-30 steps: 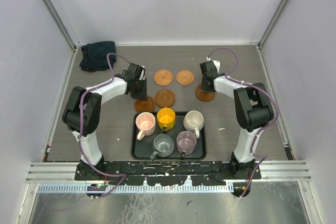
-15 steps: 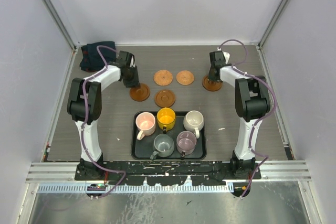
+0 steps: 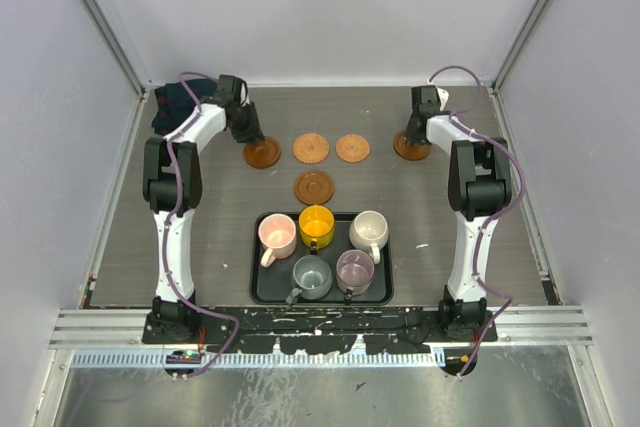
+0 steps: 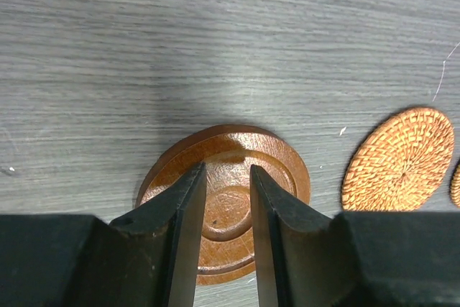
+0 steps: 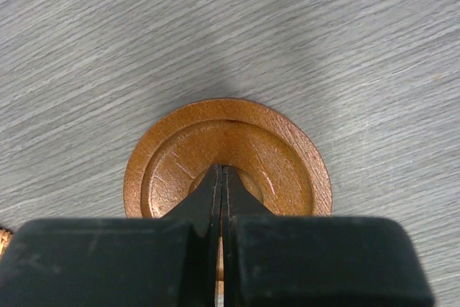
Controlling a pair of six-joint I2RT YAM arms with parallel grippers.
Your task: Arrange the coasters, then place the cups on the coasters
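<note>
Five coasters lie on the grey table. My left gripper [image 3: 249,135] stands on a dark wooden coaster [image 3: 264,155] at the far left, its jaws a little apart with nothing between them; in the left wrist view the gripper [image 4: 227,170] has its tips on that coaster [image 4: 287,170]. My right gripper [image 3: 414,134] is shut, tips pressed on a wooden coaster [image 3: 410,147] at the far right, as the right wrist view shows for gripper [image 5: 221,169] and coaster [image 5: 287,156]. Two woven coasters [image 3: 311,148] [image 3: 352,148] and a wooden one [image 3: 314,186] lie between. The cups [image 3: 316,224] stand in the tray.
The black tray [image 3: 256,292] near the front holds pink [image 3: 277,235], cream [image 3: 368,229], grey-teal [image 3: 311,274] and mauve [image 3: 354,269] mugs beside the yellow one. A dark cloth [image 3: 178,107] lies in the far left corner. White walls enclose the table.
Both arms have stretched away from the bases, each sliding its wooden coaster toward the far side. The left coaster went up and slightly left, the right one up and right.
</note>
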